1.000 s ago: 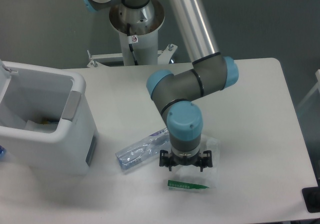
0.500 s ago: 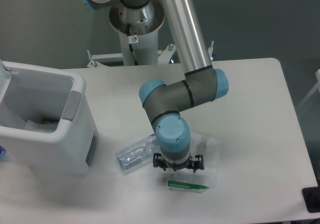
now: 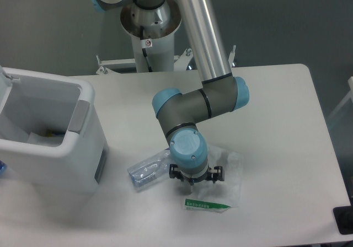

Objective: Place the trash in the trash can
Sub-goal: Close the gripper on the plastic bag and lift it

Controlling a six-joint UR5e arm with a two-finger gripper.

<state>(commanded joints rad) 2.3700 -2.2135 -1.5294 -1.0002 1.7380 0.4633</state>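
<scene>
White desk (image 3: 276,109), grey floor beyond its far edge. At the left, large white trash can (image 3: 47,134) with rounded corners, open at the top, grey tab (image 3: 79,116) on its right rim, some pale scraps inside at the bottom. Near the middle of the desk, toward the near edge, crushed clear bottle (image 3: 148,170) lying on its side, slanted, bluish label end hidden under the arm. Just right of it, flat clear plastic bag (image 3: 229,175) spread on the desk, green-white strip (image 3: 207,205) along its near edge. Bottle and bag well apart from the can, neither inside it. Hand (image 3: 191,182) pointing straight down over the spot where bottle end and bag meet, mostly covered from above by the blue-capped wrist (image 3: 188,149); only small black parts visible at either side. Opening of the hand: open, cannot tell whether anything is held. Grey elbow (image 3: 201,105) and silver upper arm (image 3: 201,29) rising toward the far side, blocking part of the desk behind. Robot base pedestal (image 3: 150,35) beyond the far edge. Dark object (image 3: 345,220) at the near right corner, cut by the frame.
</scene>
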